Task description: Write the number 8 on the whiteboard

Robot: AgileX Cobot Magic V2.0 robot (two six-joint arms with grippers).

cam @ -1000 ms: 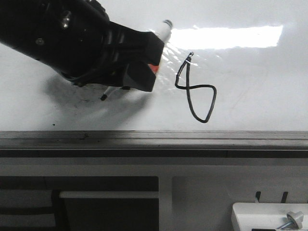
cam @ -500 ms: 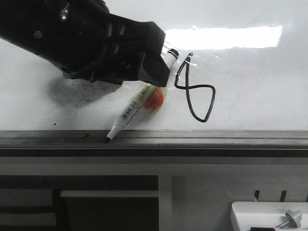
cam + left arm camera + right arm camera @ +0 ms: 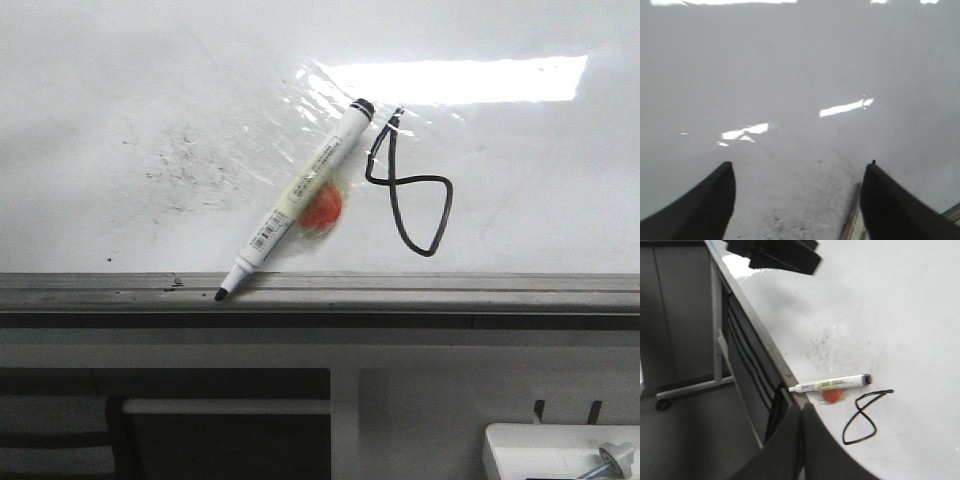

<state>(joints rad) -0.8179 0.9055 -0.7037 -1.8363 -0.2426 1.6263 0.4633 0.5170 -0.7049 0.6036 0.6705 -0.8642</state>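
1. The thin black hand-drawn number 8 (image 3: 405, 203) is already on the large glossy white whiteboard (image 3: 520, 170). It is tilted, with a large closed loop and a smaller loop closed at its end.
2. The white barrel marker (image 3: 296, 200) lies loose on the whiteboard, just beside the number 8. Its uncapped tip rests on the grey metal tray ledge (image 3: 450, 290).
3. The left gripper (image 3: 797, 200) is spread wide and holds nothing. In the left wrist view the marker shows only as a sliver beside one finger, apart from it.
4. The right gripper (image 3: 801, 440) appears closed with nothing between its fingers. The marker and the number 8 lie ahead of it, well apart.
5. Judgement: the writing appears done, and only arm retreat seems left.
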